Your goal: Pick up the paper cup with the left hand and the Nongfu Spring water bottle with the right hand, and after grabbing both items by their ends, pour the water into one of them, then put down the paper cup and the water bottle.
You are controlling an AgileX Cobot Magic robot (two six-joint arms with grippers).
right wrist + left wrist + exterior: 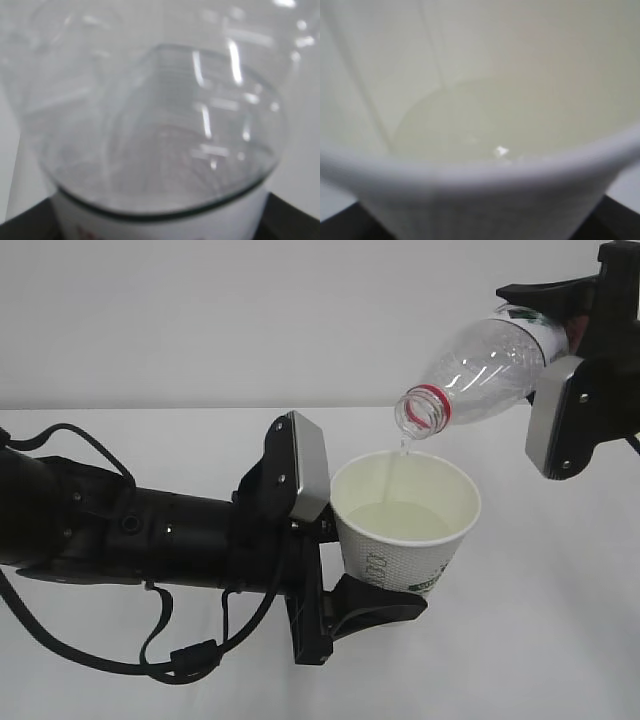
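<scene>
My left gripper [345, 545] is shut on the lower body of the white paper cup [405, 540], which it holds upright above the table. The left wrist view looks into the cup [480, 172], where water [455, 120] covers the bottom. My right gripper [555, 355] is shut on the labelled base end of the clear Nongfu Spring water bottle [480, 365]. The bottle is tilted, its red-ringed mouth [422, 410] down and left over the cup. A thin stream of water [400, 455] falls from the mouth into the cup. The bottle [160, 125] fills the right wrist view.
A plain white table [560, 620] lies under both arms, with a pale wall [250, 320] behind. The left arm [120, 530] stretches in from the left edge, and loose black cables [160, 640] hang beneath it.
</scene>
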